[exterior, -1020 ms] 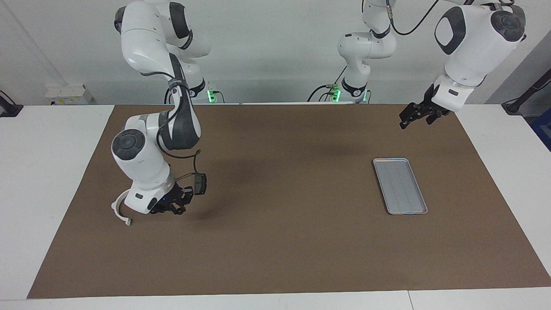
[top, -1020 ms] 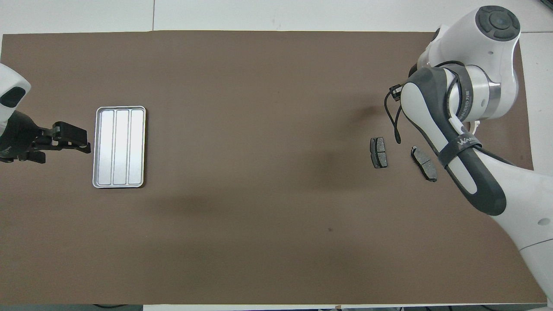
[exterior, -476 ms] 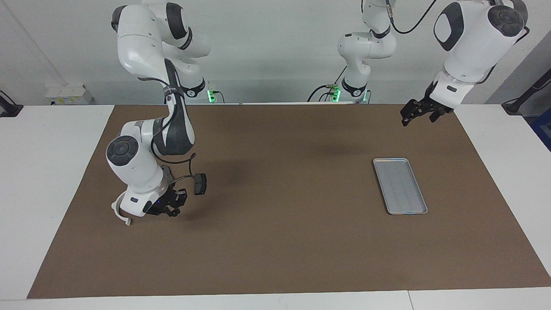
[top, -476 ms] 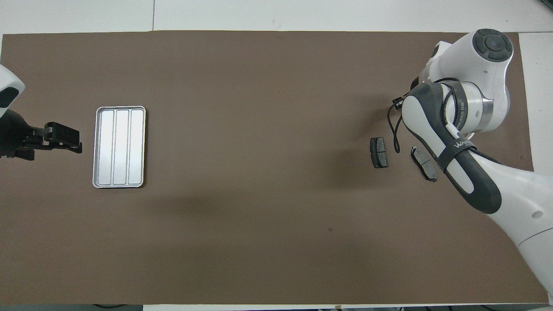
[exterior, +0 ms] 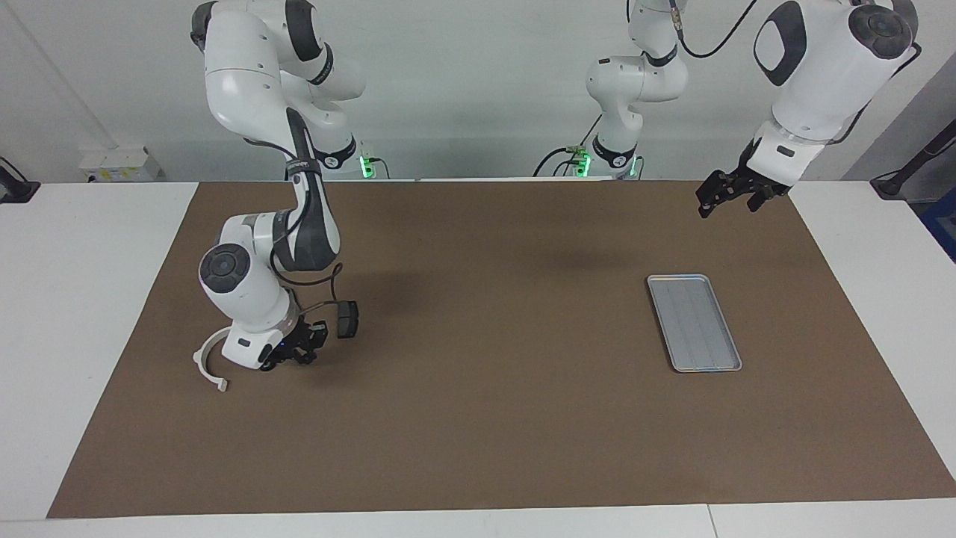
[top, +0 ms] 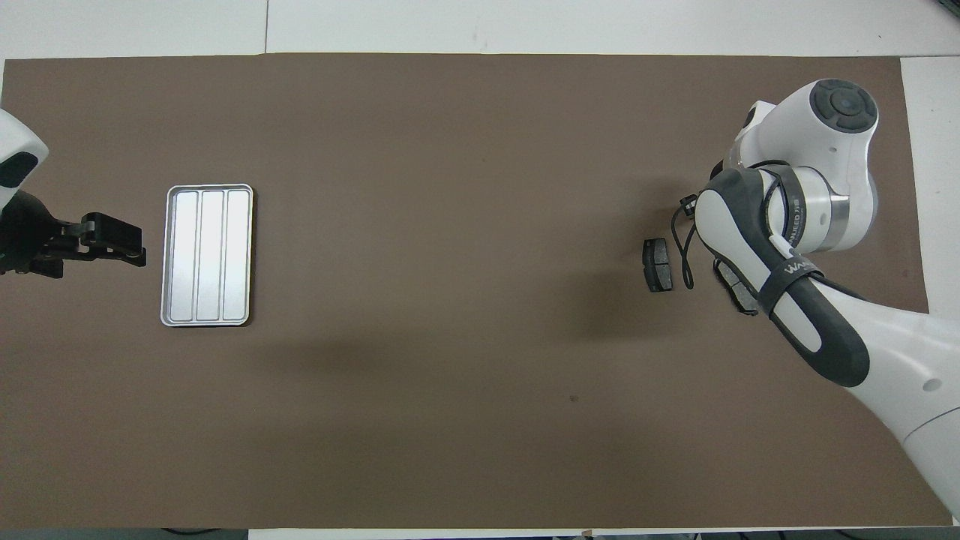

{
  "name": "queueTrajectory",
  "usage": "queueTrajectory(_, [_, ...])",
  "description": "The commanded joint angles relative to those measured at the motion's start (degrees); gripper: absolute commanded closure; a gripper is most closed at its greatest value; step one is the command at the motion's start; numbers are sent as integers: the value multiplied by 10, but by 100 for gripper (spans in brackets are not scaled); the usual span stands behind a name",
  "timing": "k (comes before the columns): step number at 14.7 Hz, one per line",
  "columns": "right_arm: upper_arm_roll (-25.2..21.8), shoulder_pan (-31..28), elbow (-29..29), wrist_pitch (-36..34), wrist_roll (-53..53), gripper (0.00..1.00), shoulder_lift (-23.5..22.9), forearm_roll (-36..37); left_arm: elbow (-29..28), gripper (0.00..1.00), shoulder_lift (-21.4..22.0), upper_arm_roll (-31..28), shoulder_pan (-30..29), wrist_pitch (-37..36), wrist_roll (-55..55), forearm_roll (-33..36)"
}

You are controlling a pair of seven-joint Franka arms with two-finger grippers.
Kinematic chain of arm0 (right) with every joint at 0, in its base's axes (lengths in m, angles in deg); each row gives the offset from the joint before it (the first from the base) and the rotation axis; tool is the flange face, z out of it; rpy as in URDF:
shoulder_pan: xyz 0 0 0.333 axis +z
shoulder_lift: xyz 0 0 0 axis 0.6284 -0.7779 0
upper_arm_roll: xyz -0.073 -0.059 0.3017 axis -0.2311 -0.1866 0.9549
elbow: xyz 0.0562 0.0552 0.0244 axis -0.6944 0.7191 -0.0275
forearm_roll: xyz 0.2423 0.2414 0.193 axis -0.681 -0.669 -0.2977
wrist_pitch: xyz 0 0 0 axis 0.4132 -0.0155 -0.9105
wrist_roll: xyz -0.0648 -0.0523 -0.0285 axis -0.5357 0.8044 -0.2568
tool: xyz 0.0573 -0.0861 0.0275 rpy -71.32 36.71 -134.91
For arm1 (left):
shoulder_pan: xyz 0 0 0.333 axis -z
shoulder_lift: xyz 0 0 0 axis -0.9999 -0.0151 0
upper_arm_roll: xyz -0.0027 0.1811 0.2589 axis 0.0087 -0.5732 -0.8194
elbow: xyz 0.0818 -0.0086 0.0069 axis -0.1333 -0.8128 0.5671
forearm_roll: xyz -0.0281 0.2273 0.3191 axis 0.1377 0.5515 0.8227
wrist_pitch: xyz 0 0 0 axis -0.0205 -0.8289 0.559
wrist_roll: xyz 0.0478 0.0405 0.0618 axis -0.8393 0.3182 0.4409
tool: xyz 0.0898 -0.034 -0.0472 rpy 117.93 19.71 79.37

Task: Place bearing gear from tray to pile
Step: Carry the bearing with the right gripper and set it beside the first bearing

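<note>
Down low at lower left of the facing view, right gripper [exterior: 295,357] just above the brown mat [exterior: 478,418], beside the white semicircular bracket [exterior: 207,361] and a dark brake pad [exterior: 346,319]; finger gap impossible to tell. Raised at upper right, left gripper [exterior: 715,196], waiting, jaws wide open and holding nothing. At right of centre, ribbed silver tray [exterior: 694,323], bare inside. No bearing gear visible anywhere.

Right arm [top: 795,247] partly covers one brake pad [top: 739,289]; tray [top: 208,191] bare.
</note>
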Motion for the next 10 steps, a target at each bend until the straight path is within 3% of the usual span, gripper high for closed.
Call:
queueTrajectory(1, [9,-18,41,13,17,100,27,-7,4,0,2,-1,5,-8,-5,8])
queueTrajectory(10, [9,-19,77,57,15,100,34,-7,3,0,2,-2,11,0,1,5])
